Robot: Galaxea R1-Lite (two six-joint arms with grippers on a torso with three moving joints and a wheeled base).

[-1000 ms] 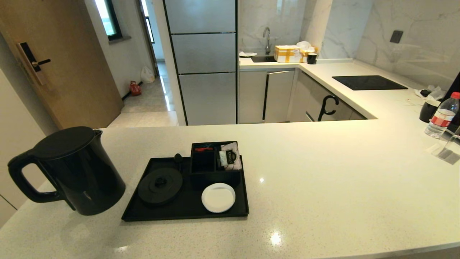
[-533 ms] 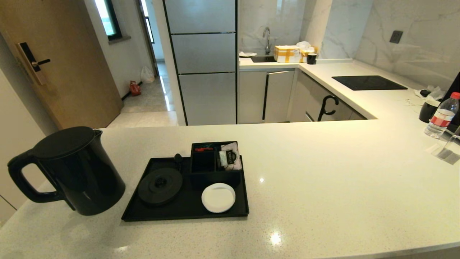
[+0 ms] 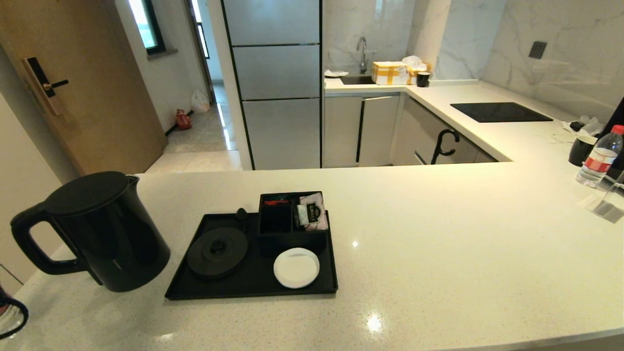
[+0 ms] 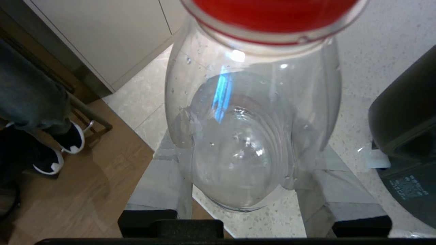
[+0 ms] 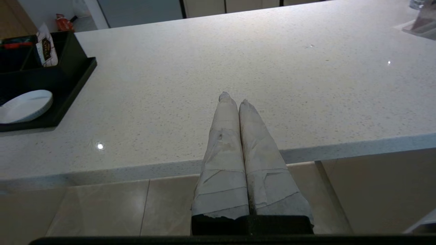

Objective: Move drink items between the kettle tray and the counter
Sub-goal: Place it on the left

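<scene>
The left tool (image 4: 252, 190) grips a clear, red-capped water bottle (image 4: 252, 136) around its body, at the surface's (image 3: 438, 253) near-left edge beside the kettle (image 3: 97, 229). Thin, slick and partly filled, it probably dents under pressure. The right tool (image 5: 235, 102) idles closed.

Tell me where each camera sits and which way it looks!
Head view: up on the robot's head, looking down at the counter, kettle and tray; the left gripper shows only at the corner.
Left wrist view: behind the left gripper, looking at the bottle clamped in its fingers, over the counter's edge, kettle beside it.
Right wrist view: behind the shut right gripper, held by the counter's near edge, looking across it.
Shared: head and right wrist views both show the coaster on the tray.
</scene>
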